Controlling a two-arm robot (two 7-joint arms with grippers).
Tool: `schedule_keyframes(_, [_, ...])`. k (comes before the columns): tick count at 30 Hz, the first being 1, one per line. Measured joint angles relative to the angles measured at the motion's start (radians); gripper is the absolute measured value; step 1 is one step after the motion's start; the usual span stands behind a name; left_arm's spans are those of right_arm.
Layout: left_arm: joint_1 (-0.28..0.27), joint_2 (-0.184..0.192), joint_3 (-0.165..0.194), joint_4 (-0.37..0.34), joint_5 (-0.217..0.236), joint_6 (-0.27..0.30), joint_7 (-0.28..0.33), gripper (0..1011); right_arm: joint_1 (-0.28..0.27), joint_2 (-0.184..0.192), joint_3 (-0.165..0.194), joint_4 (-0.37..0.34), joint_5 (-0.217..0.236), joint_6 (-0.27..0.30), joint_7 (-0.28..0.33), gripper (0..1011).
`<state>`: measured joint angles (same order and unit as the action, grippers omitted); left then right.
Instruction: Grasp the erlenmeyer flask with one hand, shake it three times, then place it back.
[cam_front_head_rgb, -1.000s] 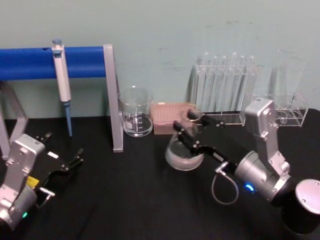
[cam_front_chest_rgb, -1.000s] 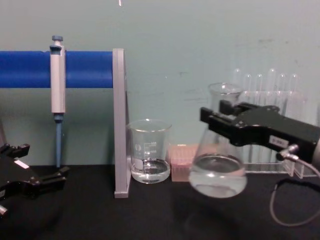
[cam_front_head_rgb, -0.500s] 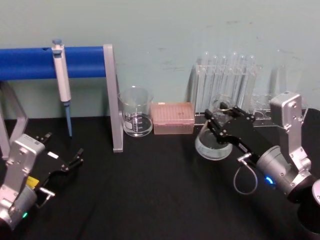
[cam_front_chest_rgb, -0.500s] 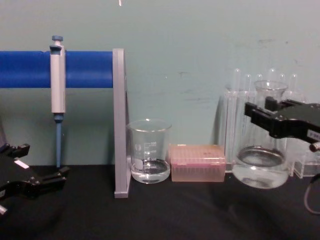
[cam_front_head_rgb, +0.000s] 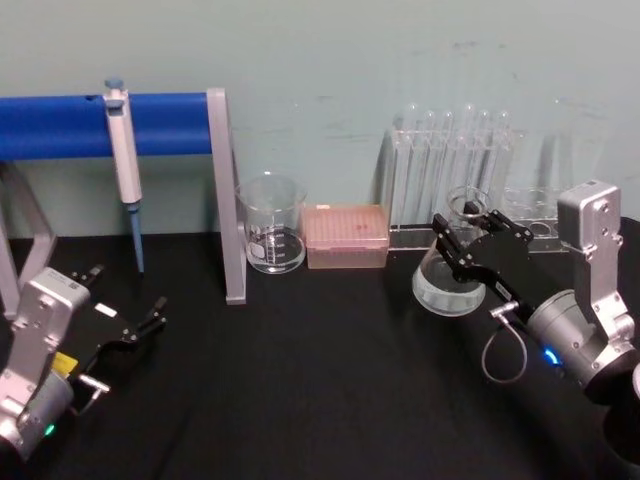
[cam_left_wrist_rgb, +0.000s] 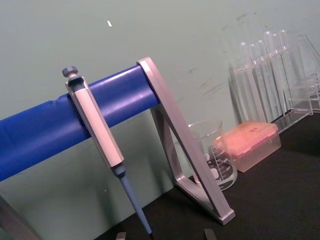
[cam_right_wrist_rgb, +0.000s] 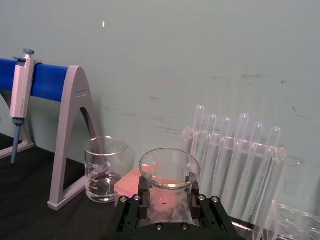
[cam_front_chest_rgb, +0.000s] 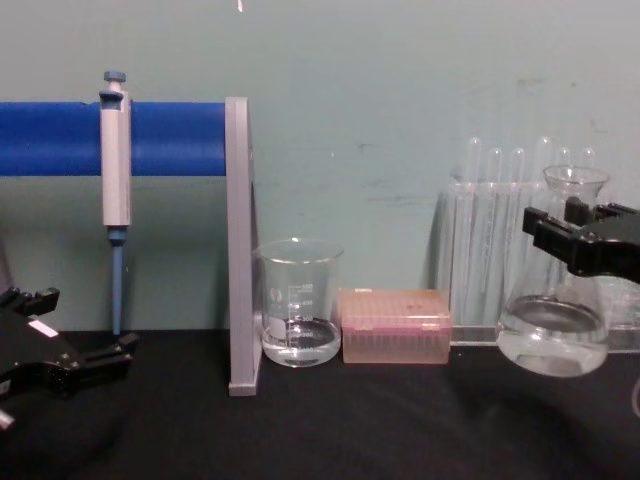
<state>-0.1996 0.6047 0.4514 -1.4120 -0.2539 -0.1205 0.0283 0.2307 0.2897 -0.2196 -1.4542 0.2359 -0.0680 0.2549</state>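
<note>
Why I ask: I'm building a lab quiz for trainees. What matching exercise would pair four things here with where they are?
Things:
1. erlenmeyer flask
2. pipette
3. beaker
4. pink tip box

Places:
A. between the beaker and the test tube rack
B. hung on the blue bar
C. gripped at its neck by the right gripper
D. next to the grey stand leg

Pairs: 1-C, 2-B, 3-D, 4-A
</note>
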Motion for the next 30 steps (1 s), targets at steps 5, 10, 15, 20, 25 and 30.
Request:
schedule_keyframes(5, [0.0, 0.0, 0.0, 0.0, 0.0, 0.0, 0.0, 1001, 0.009, -0.01, 0.003, 0.012, -0.005, 0.0, 0.015, 453])
schedule_keyframes(10, [0.0, 0.0, 0.0, 0.0, 0.0, 0.0, 0.0, 1001, 0.022, -0.016, -0.007, 0.022, -0.005, 0.0, 0.045, 453])
schedule_keyframes(15, [0.0, 0.0, 0.0, 0.0, 0.0, 0.0, 0.0, 1001, 0.033, -0.018, -0.025, 0.026, 0.002, -0.001, 0.075, 453])
schedule_keyframes(20, [0.0, 0.0, 0.0, 0.0, 0.0, 0.0, 0.0, 1001, 0.044, -0.018, -0.047, 0.03, 0.013, -0.005, 0.108, 453])
schedule_keyframes(25, [0.0, 0.0, 0.0, 0.0, 0.0, 0.0, 0.0, 1001, 0.056, -0.017, -0.081, 0.033, 0.029, -0.012, 0.149, 453])
schedule_keyframes(30, [0.0, 0.0, 0.0, 0.0, 0.0, 0.0, 0.0, 1001, 0.066, -0.014, -0.12, 0.035, 0.048, -0.016, 0.194, 453])
